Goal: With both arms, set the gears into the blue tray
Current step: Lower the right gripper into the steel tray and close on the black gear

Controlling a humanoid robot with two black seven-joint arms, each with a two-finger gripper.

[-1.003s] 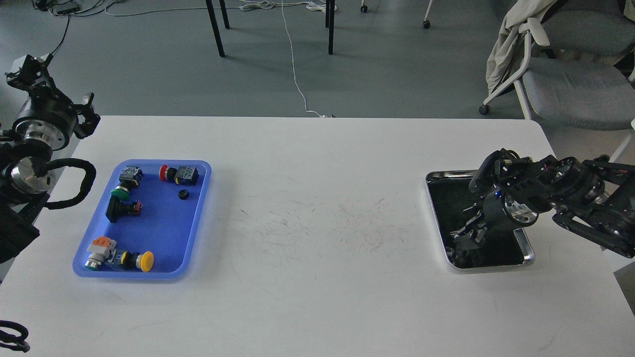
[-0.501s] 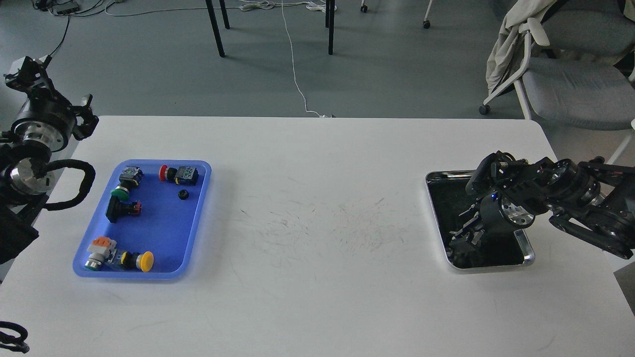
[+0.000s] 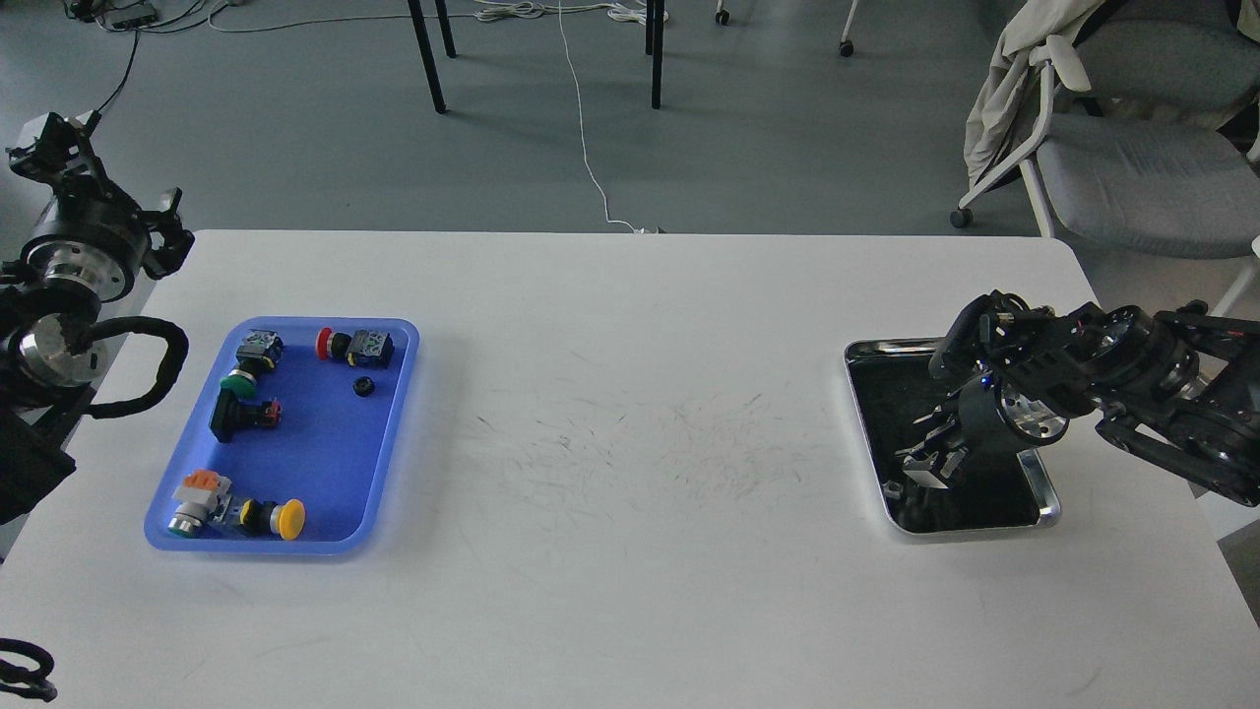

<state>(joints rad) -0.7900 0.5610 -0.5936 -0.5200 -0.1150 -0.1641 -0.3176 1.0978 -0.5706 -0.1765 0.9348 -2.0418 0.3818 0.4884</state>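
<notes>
The blue tray (image 3: 325,492) lies at the table's left. One small black gear (image 3: 363,386) rests in its upper right part, among several push-button switches. My right gripper (image 3: 923,465) points down into the shiny steel tray (image 3: 1049,502) at the table's right. It hangs just above the tray's dark floor, and its dark fingers blend with the dark inside. Whether it holds anything is not visible, and no gear can be made out in the steel tray. My left gripper (image 3: 47,143) is raised beyond the table's far left corner, away from the blue tray, its fingers unclear.
Switches with red (image 3: 325,344), green (image 3: 234,382) and yellow (image 3: 288,519) caps lie in the blue tray. The white table (image 3: 630,473) shows faint scratches at its middle. An office chair (image 3: 1122,148) stands behind the far right corner, and table legs and cables are on the floor beyond.
My right gripper has narrowed its opening a little and stayed in place over the steel tray's floor. The left arm has shifted marginally left; the blue tray's contents are unchanged.
</notes>
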